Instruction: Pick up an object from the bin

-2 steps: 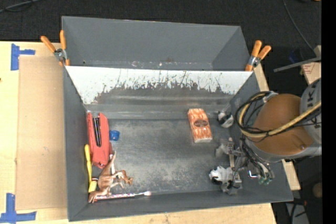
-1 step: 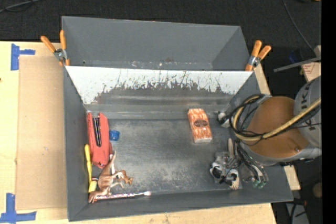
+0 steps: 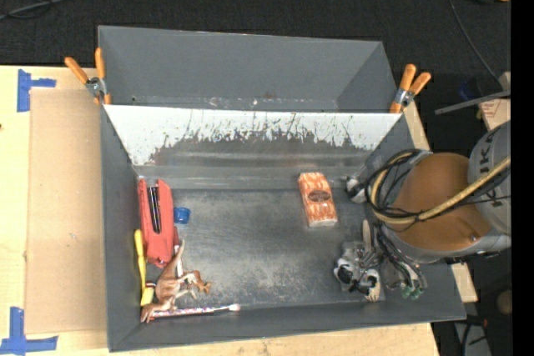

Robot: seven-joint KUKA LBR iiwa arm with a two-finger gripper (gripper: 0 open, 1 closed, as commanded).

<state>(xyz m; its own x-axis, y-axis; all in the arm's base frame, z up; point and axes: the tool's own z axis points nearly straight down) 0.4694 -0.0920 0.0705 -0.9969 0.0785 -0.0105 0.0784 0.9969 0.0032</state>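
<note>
My gripper (image 3: 360,274) hangs low over the bin's front right corner, with bare floor under its fingertips and nothing seen between them. The nearest loose thing is an orange and white rectangular block (image 3: 317,198), lying on the floor up and to the left of the gripper, apart from it.
Along the left wall lies a red flat tool (image 3: 156,220) with a small blue piece (image 3: 181,215) beside it, a yellow stick (image 3: 140,263) and a brown toy animal (image 3: 177,285) near the front left corner. The arm with its orange cover and cables enters from the right.
</note>
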